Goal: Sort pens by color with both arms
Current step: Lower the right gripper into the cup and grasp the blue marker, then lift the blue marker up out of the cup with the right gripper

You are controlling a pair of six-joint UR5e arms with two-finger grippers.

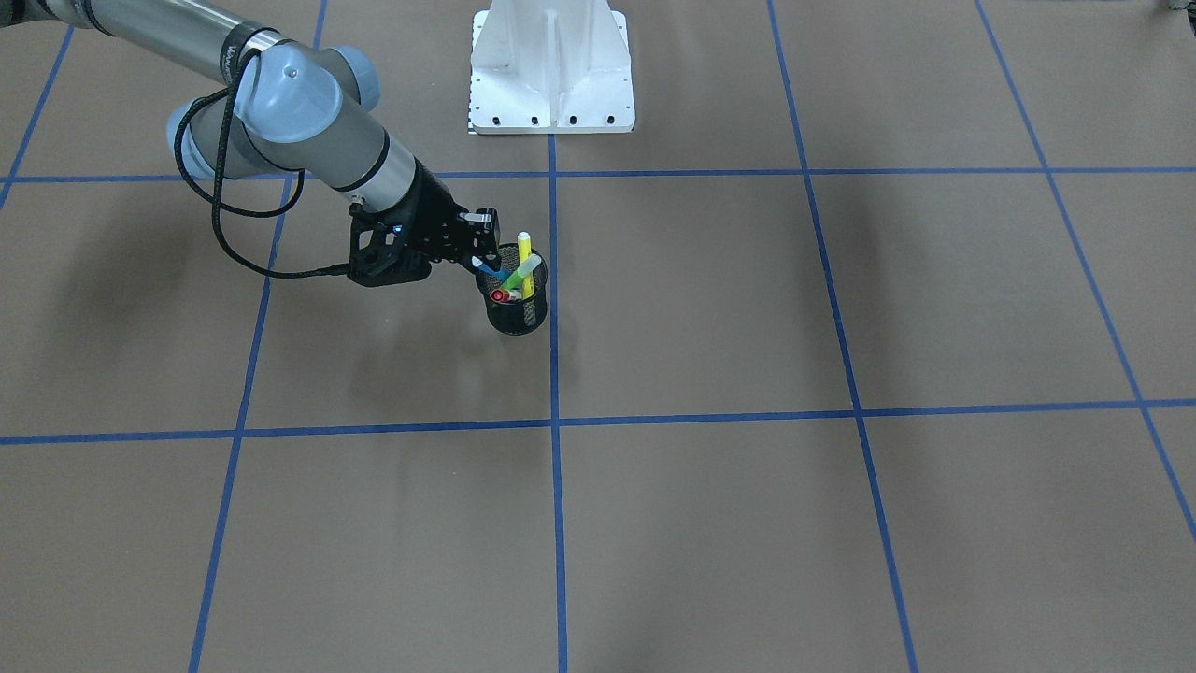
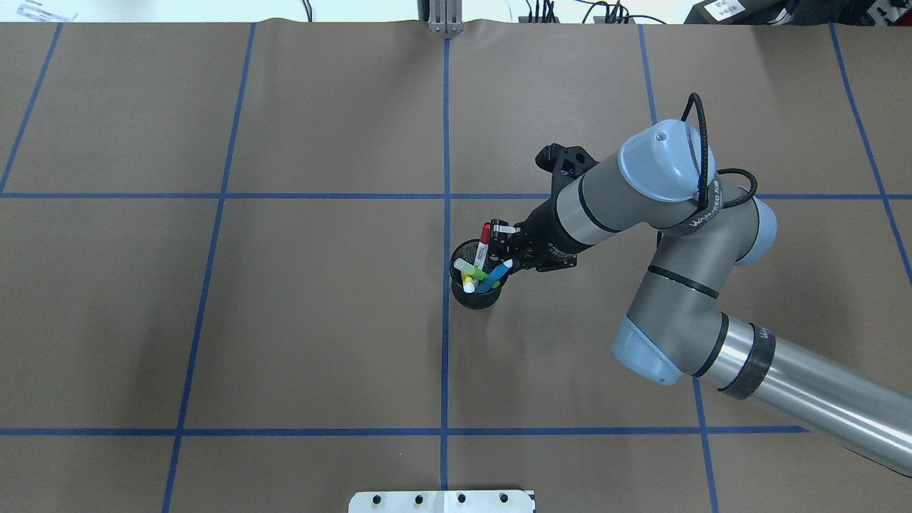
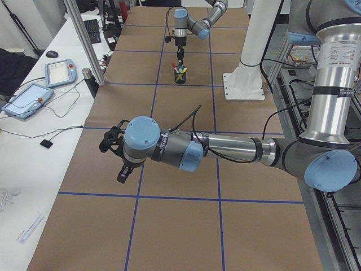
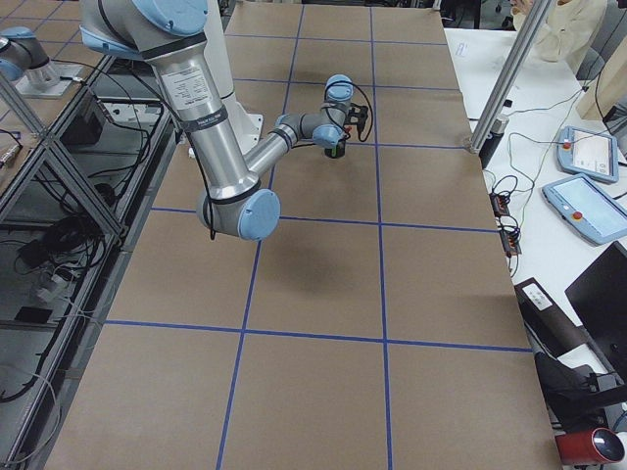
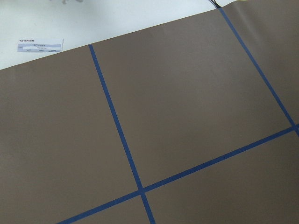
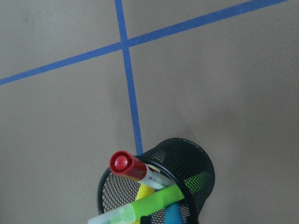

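Front-facing view: the right arm (image 1: pixel 308 112), grey-silver with light blue joint caps, reaches in from the upper left. Its black two-finger right gripper (image 1: pixel 478 264) sits at the rim of a black mesh cup (image 1: pixel 519 316), which stands on the brown paper-covered table (image 1: pixel 747 308) just beside a blue tape line. All four pens stand in the cup. The slim yellow pen (image 1: pixel 525 254) is nearly upright, and the lime green pen (image 1: pixel 519 275) leans across it. The blue pen (image 1: pixel 488 269) tilts toward the fingertips, and the red-capped pen with white barrel (image 1: pixel 501 295) is lowest. Whether the partly open fingers touch the blue pen cannot be told. A white metal pedestal base (image 1: pixel 551 70) stands at the top.

Overhead view: the right arm enters from the right, with its gripper against the cup's right rim. The blue pen's upper end lies at the fingertips and the red cap points away from the robot.

Left-end view: the near left arm (image 3: pixel 225 148) stretches over the paper and the left gripper (image 3: pixel 121 172) hangs above it, well apart from the cup. Its opening cannot be told.

Right-end view: the cup is small and partly hidden by the right arm's wrist.

Left wrist view: brown paper, crossing blue tape, a white paper label (image 5: pixel 39 45), the white table and a bit of cable show.

Right wrist view: this looks down into the cup, with the red cap highest in the picture. The dark fingertips just show at the bottom edge.
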